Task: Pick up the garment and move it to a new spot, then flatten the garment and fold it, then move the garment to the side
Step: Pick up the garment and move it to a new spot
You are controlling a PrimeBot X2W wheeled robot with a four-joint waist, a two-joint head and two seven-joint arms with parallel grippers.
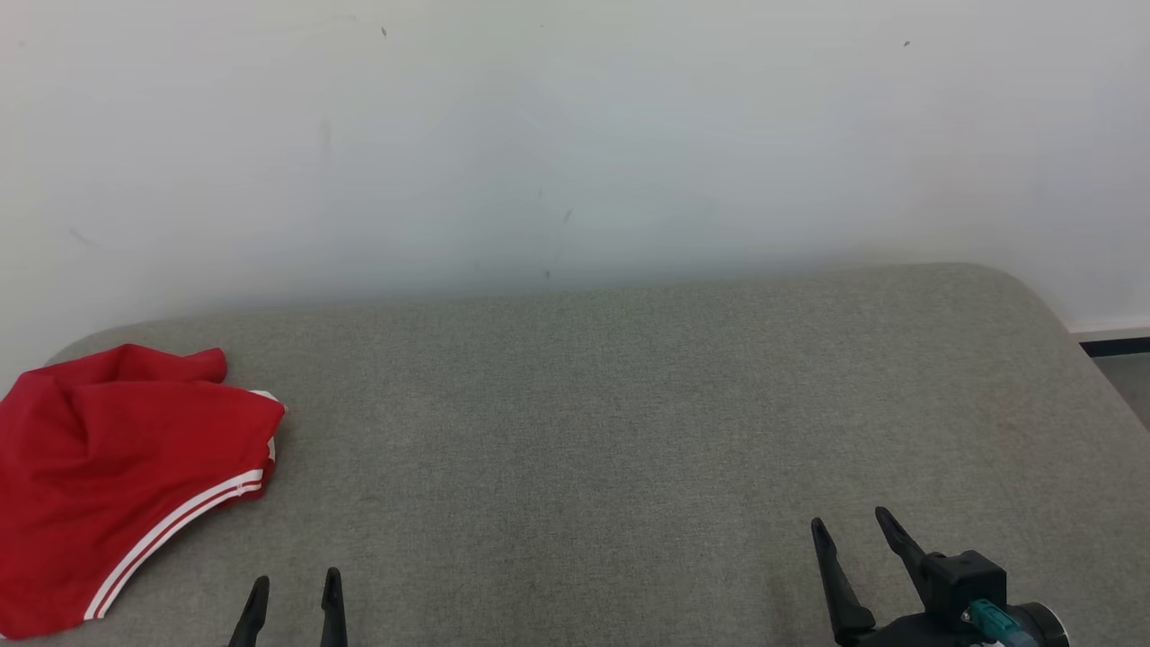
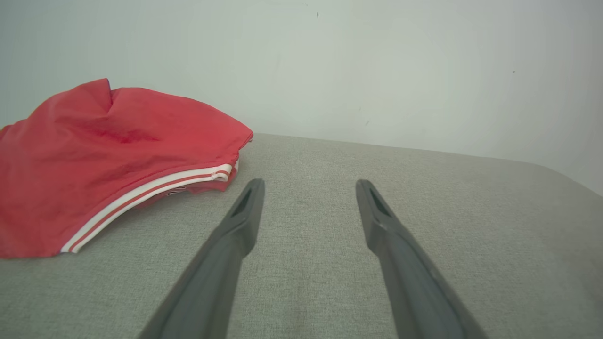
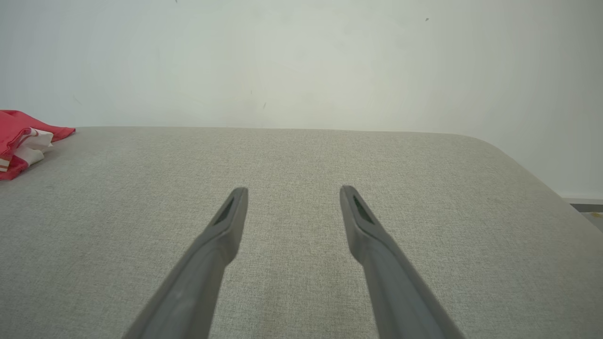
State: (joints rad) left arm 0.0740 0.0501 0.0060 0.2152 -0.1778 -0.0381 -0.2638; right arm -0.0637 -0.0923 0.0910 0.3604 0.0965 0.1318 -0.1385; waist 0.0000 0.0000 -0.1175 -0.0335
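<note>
1 crumpled red garment (image 1: 117,449) on 1 grey cushion (image 1: 629,404); left end effector (image 1: 296,577) and right end effector (image 1: 849,518) both wide, empty.

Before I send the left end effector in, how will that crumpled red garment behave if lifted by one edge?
Likely floppy: the crumpled red white-striped cloth garment lies in soft folds, so it should drape and unfurl, not hold shape. Probably light, since the cloth looks thin. Pushed, it may bunch rather than slide on the woven grey cushion.
</note>
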